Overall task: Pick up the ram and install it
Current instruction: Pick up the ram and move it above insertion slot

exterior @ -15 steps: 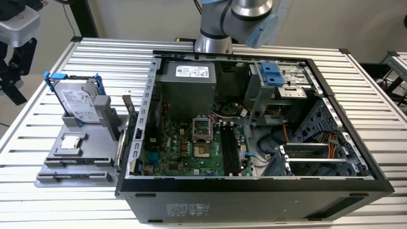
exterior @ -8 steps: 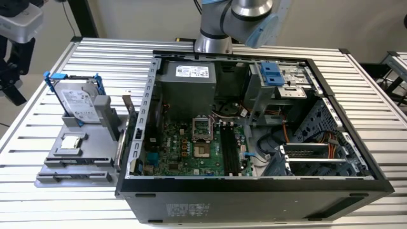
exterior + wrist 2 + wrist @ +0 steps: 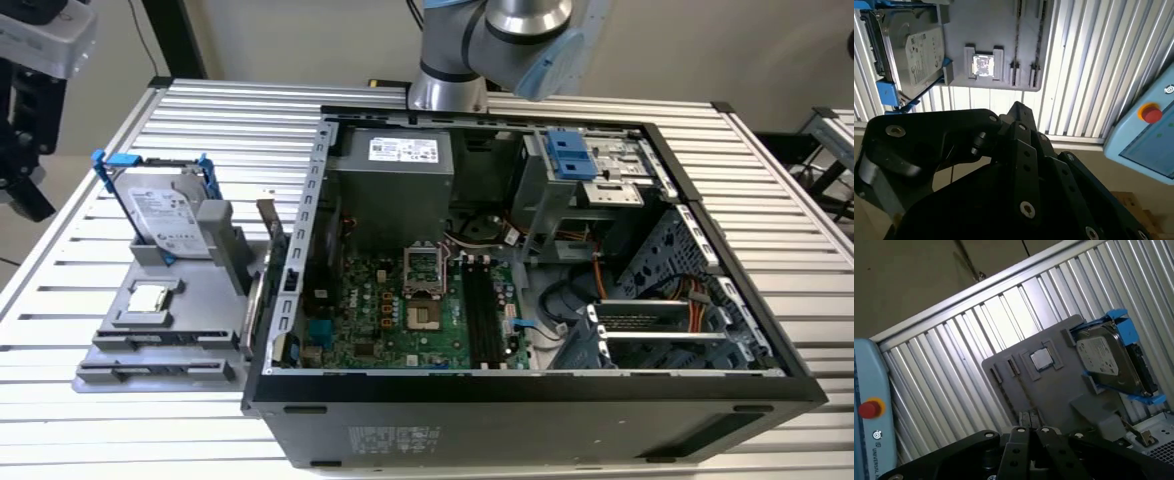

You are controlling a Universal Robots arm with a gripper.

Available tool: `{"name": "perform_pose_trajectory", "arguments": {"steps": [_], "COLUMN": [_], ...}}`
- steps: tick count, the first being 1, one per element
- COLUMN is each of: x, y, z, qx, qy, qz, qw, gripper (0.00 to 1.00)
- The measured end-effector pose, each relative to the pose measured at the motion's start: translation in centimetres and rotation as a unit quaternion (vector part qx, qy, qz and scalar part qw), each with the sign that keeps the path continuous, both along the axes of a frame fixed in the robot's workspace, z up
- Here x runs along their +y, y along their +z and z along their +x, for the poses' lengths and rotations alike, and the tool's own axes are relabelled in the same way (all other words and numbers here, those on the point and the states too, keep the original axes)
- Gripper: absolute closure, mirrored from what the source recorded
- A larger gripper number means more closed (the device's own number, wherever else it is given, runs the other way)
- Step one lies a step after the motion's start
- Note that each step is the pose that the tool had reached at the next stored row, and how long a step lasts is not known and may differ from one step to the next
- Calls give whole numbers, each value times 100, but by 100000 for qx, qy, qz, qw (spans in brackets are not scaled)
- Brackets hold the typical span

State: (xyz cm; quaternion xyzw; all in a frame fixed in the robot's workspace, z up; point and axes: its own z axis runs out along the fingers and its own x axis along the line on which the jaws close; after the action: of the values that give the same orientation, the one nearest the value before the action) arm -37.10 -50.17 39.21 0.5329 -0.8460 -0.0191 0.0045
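**A thin stick, a tight groove, and plenty to bump**

The ram (image 3: 1017, 40), as far as I can judge, is the thin speckled line standing edge-on in one of two long grooves of the grey holder tray (image 3: 989, 22). It is at the end of the tray away from the hard drive (image 3: 914, 50), with the processor chip (image 3: 983, 65) between the two. The tray lies near the edge of the tabletop (image 3: 1079, 60) on the exterior view's left, beside the open computer case (image 3: 534, 395).

My gripper (image 3: 1018, 115) hangs out past that edge, well apart from the ram. I cannot tell how wide it stands or whether it has hold of anything (its black linkage is all I get to see).

My worries, working outward:

- **The grasp:** taken off-centre, so narrow a board would tilt and jam against the groove walls.
- **The neighbours:** a sloppy approach could nudge the chip or the upright drive.
- **The pendant:** the teach pendant (image 3: 1146, 135) sits near my wrist, and a wide swing might strike it.
- **The case:** the wall must be cleared, and cables (image 3: 571, 300) lie near the black motherboard slots (image 3: 483, 315).
- **The seating:** a tilted or reversed stick pressed down there could bend rather than seat.
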Motion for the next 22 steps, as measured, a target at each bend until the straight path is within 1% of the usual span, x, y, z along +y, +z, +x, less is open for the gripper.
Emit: {"name": "perform_pose_trajectory", "arguments": {"steps": [2, 5, 7, 8, 11, 13, 15, 16, 17, 19, 22], "x": [0, 0, 0, 0, 0, 0, 0, 0, 0, 0, 0], "y": [0, 0, 0, 0, 0, 0, 0, 0, 0, -1, 1], "z": [0, 0, 0, 0, 0, 0, 0, 0, 0, 0, 0], "qx": [-4, -6, -16, -17, -20, -27, -62, -103, -154, -307, -668], "qy": [1824, 4547, 6369, 7289, 9955, 11822, 13572, 14494, 15386, 17214, 19774], "qz": [-2, -4, -2, -3, -4, -4, -9, -12, -20, -36, -106], "qw": [99983, 99897, 99797, 99734, 99503, 99299, 99075, 98944, 98809, 98507, 98023], "gripper": [100, 100, 100, 100, 100, 100, 100, 100, 100, 100, 100]}}
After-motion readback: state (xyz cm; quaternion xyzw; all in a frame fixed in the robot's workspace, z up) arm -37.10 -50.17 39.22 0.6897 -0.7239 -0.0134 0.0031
